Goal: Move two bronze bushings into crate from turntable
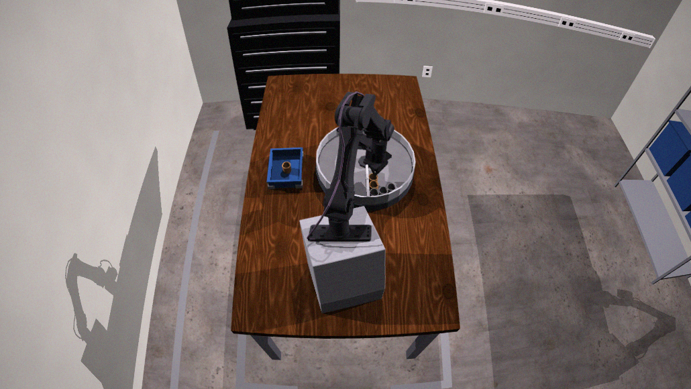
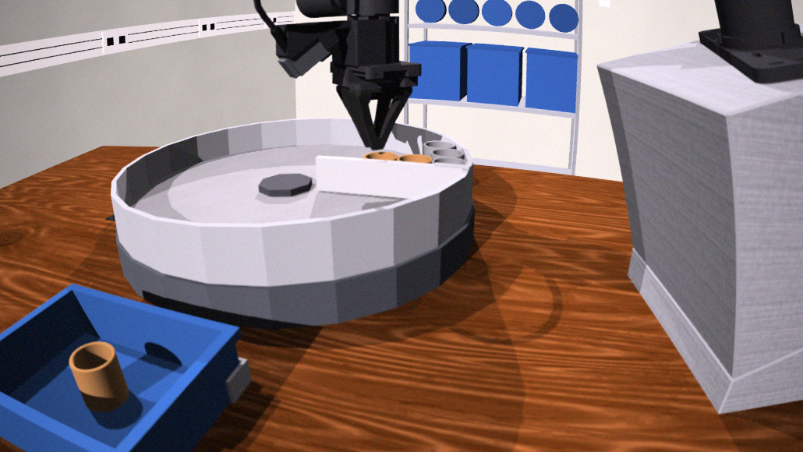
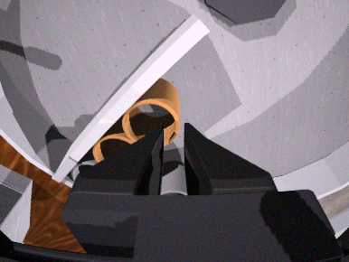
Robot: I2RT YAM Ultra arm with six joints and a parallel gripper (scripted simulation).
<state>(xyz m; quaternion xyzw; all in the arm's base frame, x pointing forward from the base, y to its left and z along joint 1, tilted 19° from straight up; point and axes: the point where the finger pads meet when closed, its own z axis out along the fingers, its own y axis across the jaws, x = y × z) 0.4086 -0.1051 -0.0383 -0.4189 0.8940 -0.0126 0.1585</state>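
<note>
The grey turntable (image 1: 364,166) holds two bronze bushings (image 2: 380,155) (image 2: 415,158) side by side behind a white divider wall (image 2: 382,176), next to several grey bushings (image 2: 447,151). My gripper (image 2: 375,146) hangs right over the nearer bronze bushing, fingertips at its rim. In the wrist view the fingers are nearly together, with only a narrow gap at the edge of the bushing's rim (image 3: 153,107), and they hold nothing. The blue crate (image 1: 281,167) to the left of the turntable holds one bronze bushing (image 2: 98,375), which stands upright.
The turntable has a raised rim and a dark hub (image 2: 284,184) at its centre. The arm's grey pedestal (image 1: 345,263) stands in front of the turntable. A black drawer cabinet (image 1: 282,53) stands behind the table.
</note>
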